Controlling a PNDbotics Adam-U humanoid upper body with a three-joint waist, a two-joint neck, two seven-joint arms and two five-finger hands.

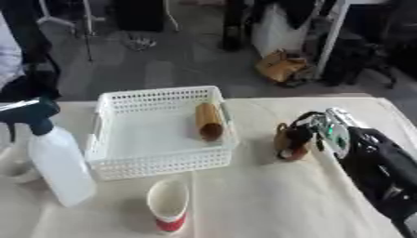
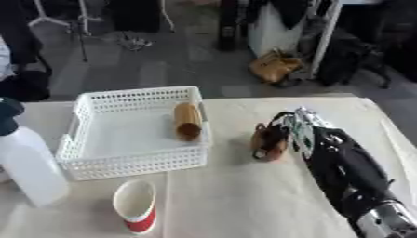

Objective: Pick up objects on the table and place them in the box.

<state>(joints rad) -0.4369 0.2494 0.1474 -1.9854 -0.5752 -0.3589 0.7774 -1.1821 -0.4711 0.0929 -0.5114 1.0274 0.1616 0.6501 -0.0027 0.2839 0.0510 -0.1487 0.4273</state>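
Right hand [image 1: 313, 132]: you are curling its fingers round a small brown object [image 1: 291, 144], just right of the basket [image 1: 159, 162]; the object seems to be touching the table still, though that is hard to tell.
Left hand: not showing in either view.
Basket: white, sitting mid-table; a brown tube [image 1: 209, 122] is already lying inside against its right wall.
Waiting: a paper cup [image 1: 169, 204] is standing just in front of the basket, a spray bottle [image 1: 57, 162] to the basket's left.
Step in hand: you are likely securing the grasp before lifting.
Advice: lift straight up until you are clearing the basket's right wall, then carry leftward; release over the bare floor left of the tube.
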